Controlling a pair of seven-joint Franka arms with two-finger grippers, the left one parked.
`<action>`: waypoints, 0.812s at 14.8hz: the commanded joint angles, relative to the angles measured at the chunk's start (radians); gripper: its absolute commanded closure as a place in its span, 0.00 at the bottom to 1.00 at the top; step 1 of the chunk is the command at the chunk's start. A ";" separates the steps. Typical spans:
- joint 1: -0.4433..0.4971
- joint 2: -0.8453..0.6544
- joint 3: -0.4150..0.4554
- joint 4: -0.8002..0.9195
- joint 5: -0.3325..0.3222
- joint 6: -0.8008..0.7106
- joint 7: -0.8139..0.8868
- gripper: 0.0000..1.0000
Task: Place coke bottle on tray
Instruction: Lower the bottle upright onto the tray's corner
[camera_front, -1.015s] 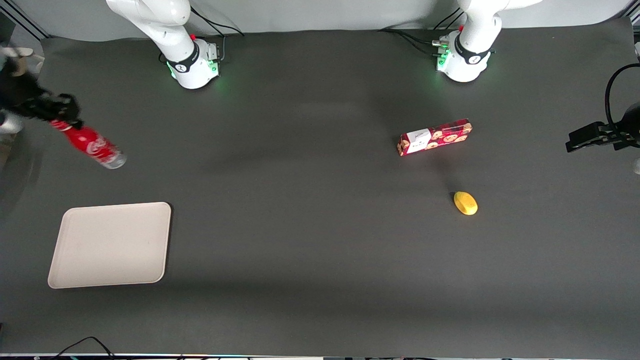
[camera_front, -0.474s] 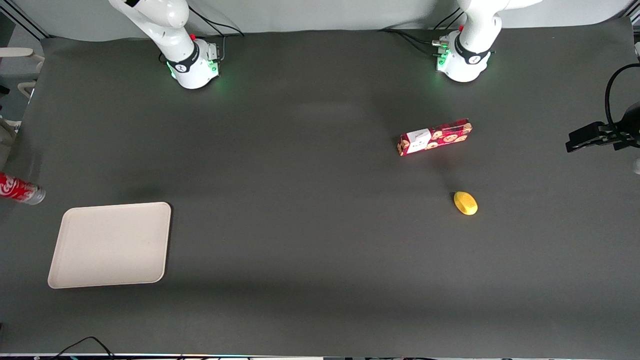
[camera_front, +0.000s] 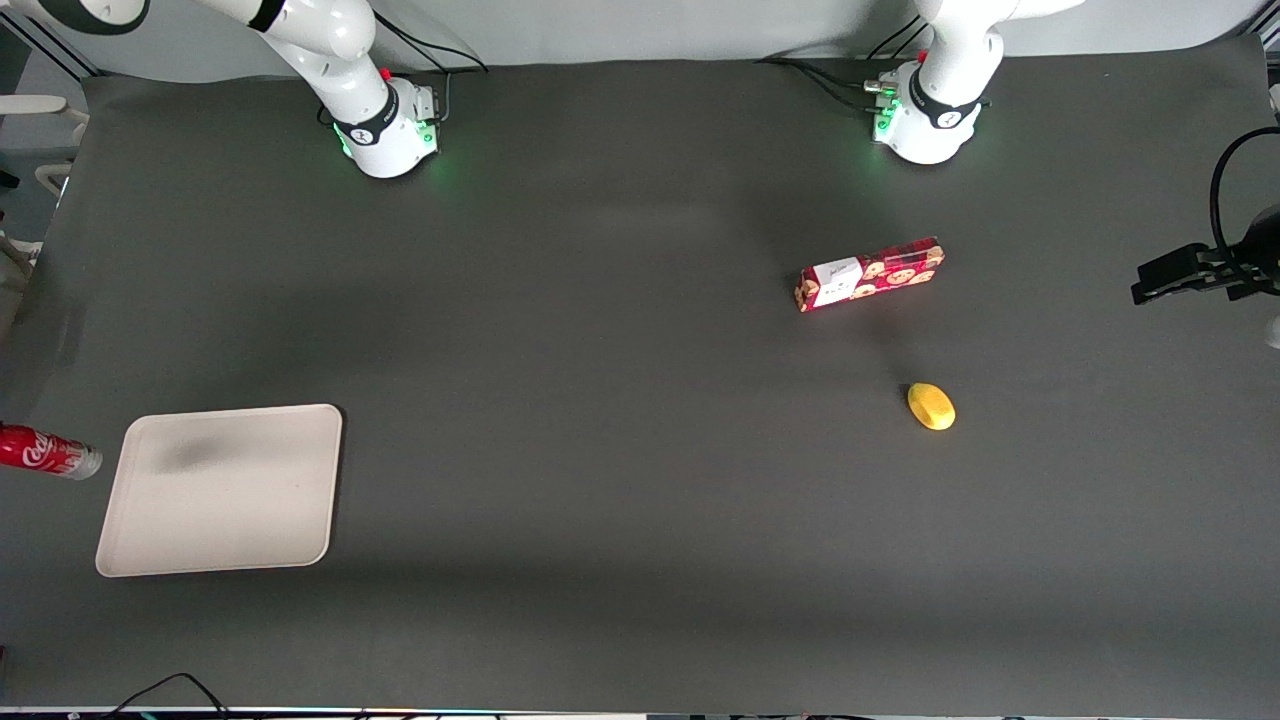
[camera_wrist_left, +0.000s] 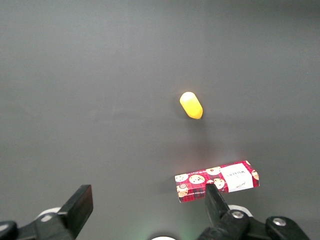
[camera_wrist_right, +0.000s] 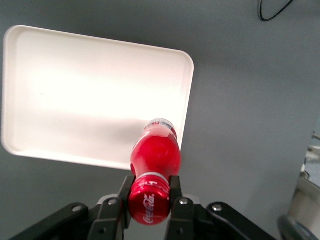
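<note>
The coke bottle (camera_wrist_right: 154, 155), red with a red cap, is held by its cap end in my gripper (camera_wrist_right: 149, 195), whose fingers (camera_wrist_right: 124, 192) are shut on it. It hangs in the air above the edge of the beige tray (camera_wrist_right: 75, 90). In the front view only the bottle's lower part (camera_front: 50, 452) shows at the picture's edge, beside the tray (camera_front: 220, 490), which lies flat on the dark table at the working arm's end. The gripper itself is out of the front view.
A red cookie box (camera_front: 868, 274) and a yellow lemon-like item (camera_front: 931, 406) lie toward the parked arm's end of the table; both also show in the left wrist view, the box (camera_wrist_left: 217, 181) and the yellow item (camera_wrist_left: 191, 105).
The bottle, carried in the gripper, has moved nearer to the front camera, from well away from the tray to right beside its edge. A shadow now falls on the tray.
</note>
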 joint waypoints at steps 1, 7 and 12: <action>-0.025 0.074 0.006 0.012 0.052 0.099 -0.086 1.00; -0.041 0.121 0.004 -0.040 0.053 0.211 -0.118 1.00; -0.048 0.138 0.006 -0.049 0.060 0.229 -0.138 1.00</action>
